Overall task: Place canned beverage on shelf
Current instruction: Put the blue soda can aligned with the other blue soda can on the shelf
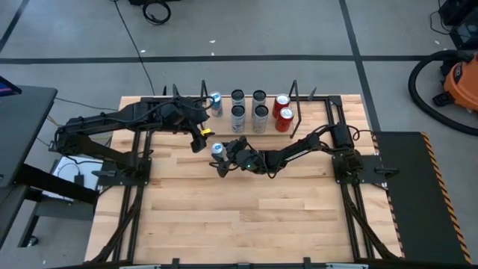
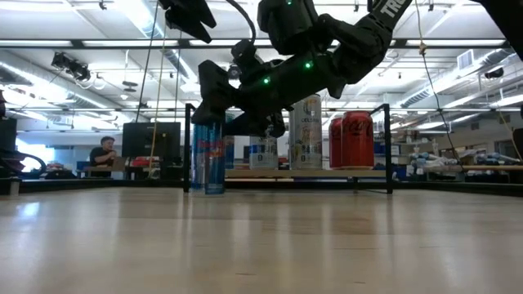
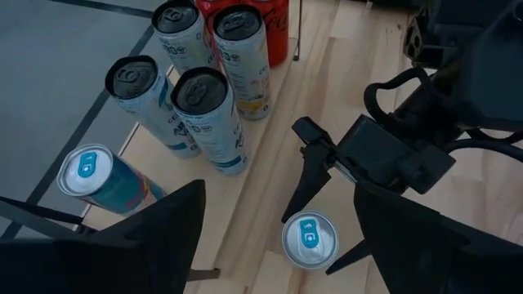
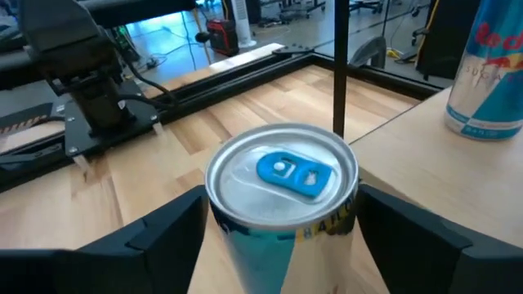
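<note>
A slim blue-and-silver can with a blue tab stands upright on the tabletop, near the shelf's left end. My right gripper is open around it; the can also shows in the right wrist view and the low view. My left gripper is open and empty, up in the air just left of the can and looking down on it. The light wood shelf at the far edge carries a blue can, several white cans and two red cans. My right gripper has the can's side wall just below its top rim between its two fingers, one on each side. The fingers come about level from the table's right side. The can stands upright with its base on the tabletop.
Thin black rod uprights stand at the shelf's ends, and one shows just behind the can. Black frame rails run along the table's left and right. Bare tabletop lies toward the near edge. A person sits far off in the room.
</note>
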`<state>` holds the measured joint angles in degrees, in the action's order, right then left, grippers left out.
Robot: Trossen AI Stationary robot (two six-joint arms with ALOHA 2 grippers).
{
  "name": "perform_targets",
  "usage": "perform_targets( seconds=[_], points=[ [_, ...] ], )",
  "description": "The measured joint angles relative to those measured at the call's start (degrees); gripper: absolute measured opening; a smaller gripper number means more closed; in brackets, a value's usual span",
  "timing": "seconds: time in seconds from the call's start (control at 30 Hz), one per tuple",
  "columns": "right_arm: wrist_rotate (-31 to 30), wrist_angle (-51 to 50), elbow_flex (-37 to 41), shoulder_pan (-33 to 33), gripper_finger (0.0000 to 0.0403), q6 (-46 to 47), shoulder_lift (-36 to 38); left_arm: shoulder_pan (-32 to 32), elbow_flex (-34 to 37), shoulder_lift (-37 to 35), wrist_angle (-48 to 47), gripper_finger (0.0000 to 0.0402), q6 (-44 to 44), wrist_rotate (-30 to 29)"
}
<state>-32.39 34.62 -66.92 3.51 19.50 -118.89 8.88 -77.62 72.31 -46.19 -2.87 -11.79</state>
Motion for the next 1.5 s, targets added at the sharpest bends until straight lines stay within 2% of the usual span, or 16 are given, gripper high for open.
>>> perform_targets(
  seconds=[0.17, 0.33, 0.43, 0.57, 0.8, 0.93, 1.1, 1.37, 1.5],
  points=[
    [0.9, 0.41, 0.0, -0.04, 0.0332, -0.04, 0.0, -0.11, 0.0, 0.0, 0.0, 0.0314, -0.53, 0.0],
    [1.03, 1.29, 0.0, 0.0, 0.0336, -0.22, 0.0, -0.13, 0.0, 0.0, -0.12, 0.0314, -0.89, 0.0],
    [1.2, 1.92, 0.02, -0.02, 0.0335, -2.76, 0.4, -0.13, 0.0, 0.0, -1.57, 0.0314, -0.99, 0.01],
    [4.28, 0.35, 0.04, 0.54, 0.0335, -7.78, 2.99, -0.13, 0.02, 0.0, -6.76, 0.0314, -0.99, 0.02],
    [8.44, -8.03, 0.04, 2.83, 0.0335, -14.07, 11.24, -0.13, 0.04, 0.0, -14.06, 0.0314, -3.61, 1.91],
    [9.76, -14.38, 0.04, 3.96, 0.0335, -20.9, 16.79, -0.29, 0.04, 0.0, -13.87, 0.0314, -4.0, 2.68],
    [10.21, -22.9, 0.04, 4.61, 0.0335, -22.75, 24.28, -1.62, 0.07, 0.0, -13.76, 0.0314, -4.0, 2.64],
    [16.98, -32.86, 0.04, 4.74, 0.0335, -23.8, 37.77, -6.37, 4.52, 0.37, -9.36, 0.0314, -1.35, 2.66],
    [17.09, -34.6, 0.04, 4.72, 0.0334, -23.79, 41.96, -8.07, 9.02, 0.44, -2.95, 0.0314, 0.86, 2.67]
  ],
)
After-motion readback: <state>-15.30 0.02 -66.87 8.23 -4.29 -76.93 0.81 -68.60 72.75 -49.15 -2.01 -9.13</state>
